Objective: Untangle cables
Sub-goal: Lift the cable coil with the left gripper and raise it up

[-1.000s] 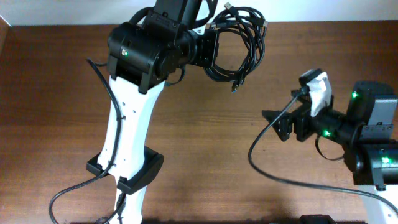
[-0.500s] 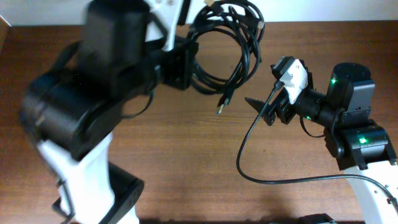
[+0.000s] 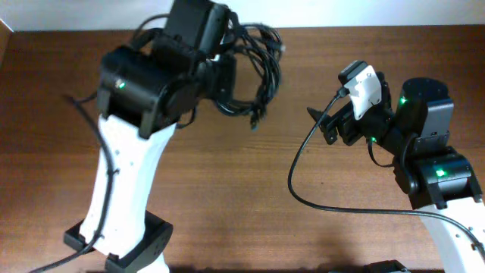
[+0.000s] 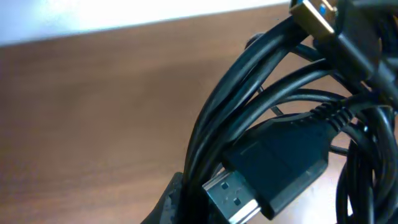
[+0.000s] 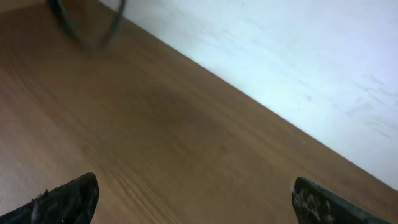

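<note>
The cables (image 3: 258,64) are a tangled coil of thin black cords hanging in the air at the back of the brown table (image 3: 250,189). My left gripper (image 3: 227,80) is shut on the coil and holds it up. In the left wrist view the cords (image 4: 249,118) fill the right half of the frame, with a silver USB plug (image 4: 233,199) close to my finger (image 4: 171,205) and a gold plug (image 4: 314,15) at the top. My right gripper (image 3: 322,129) is open and empty to the right of the coil, its two fingertips far apart in the right wrist view (image 5: 196,199).
The right arm's own thick black cable (image 3: 318,205) loops over the table at the right. The left arm's white base (image 3: 121,243) stands at the front left. A pale wall (image 5: 298,56) runs behind the table's far edge.
The left arm has swung the cable coil leftward and pulled back. The right gripper has lifted slightly and stayed open.
</note>
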